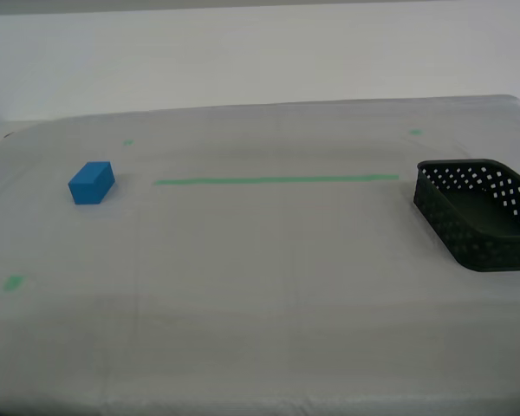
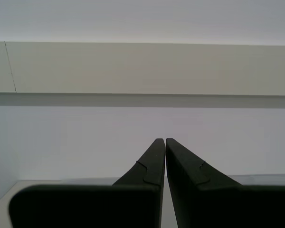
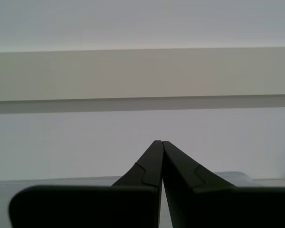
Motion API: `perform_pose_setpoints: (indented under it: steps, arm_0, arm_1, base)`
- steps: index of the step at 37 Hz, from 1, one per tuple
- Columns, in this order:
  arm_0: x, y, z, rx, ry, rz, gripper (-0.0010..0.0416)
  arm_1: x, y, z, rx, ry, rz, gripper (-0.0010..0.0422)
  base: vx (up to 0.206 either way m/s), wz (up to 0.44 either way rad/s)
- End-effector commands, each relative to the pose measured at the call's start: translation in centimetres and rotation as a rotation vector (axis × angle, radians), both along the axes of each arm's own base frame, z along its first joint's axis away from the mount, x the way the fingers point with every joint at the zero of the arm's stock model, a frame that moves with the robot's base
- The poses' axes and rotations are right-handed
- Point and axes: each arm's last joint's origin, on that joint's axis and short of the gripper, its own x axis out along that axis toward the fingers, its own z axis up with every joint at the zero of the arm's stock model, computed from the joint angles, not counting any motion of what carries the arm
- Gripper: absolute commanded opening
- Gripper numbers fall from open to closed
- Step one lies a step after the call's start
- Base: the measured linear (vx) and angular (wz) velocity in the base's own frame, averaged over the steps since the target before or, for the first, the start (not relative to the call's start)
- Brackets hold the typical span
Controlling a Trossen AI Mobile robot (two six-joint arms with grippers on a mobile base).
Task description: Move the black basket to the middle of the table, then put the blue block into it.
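The black basket [image 1: 484, 213], perforated and empty, sits on the table [image 1: 260, 329] at the exterior view's right edge, partly cut off. The blue block [image 1: 92, 183] lies far from it at the exterior view's left. No arm shows in the exterior view. My first gripper [image 3: 158, 142] is shut, its tips pressed together, pointing at a pale wall with nothing held. My second gripper [image 2: 161, 140] is likewise shut on nothing, facing the wall; neither the basket nor the block shows in either wrist view.
A thin green tape line [image 1: 276, 180] runs across the table's middle between block and basket. Small green tape squares [image 1: 14, 282] mark the cloth. A white wall stands behind the table's far edge.
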Motion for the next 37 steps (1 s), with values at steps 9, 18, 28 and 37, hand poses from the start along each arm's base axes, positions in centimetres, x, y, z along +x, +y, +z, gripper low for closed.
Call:
perform_pose_setpoints:
  steps: [9,18,28,37]
  arm_0:
    - [0.0,0.02,0.05,0.0,-0.003,0.002,0.0]
    - [0.0,0.02,0.03,0.001,-0.001,0.002,0.0]
    - [0.27,0.02,0.01,0.014,0.087,0.002,0.0]
    - [0.25,0.02,0.76,0.031,0.175,0.004,0.0]
  arm_1:
    - [-0.01,-0.01,0.07,0.001,-0.005,0.001,0.0]
    - [-0.01,0.0,0.06,0.001,-0.005,0.001,0.0]
    - [-0.01,-0.01,0.06,0.001,-0.005,0.001,0.0]
    - [-0.01,0.0,0.07,0.001,-0.005,0.001,0.0]
  base:
    - [0.0,0.0]
    - [0.0,0.0]
    - [0.0,0.0]
    - [0.0,0.0]
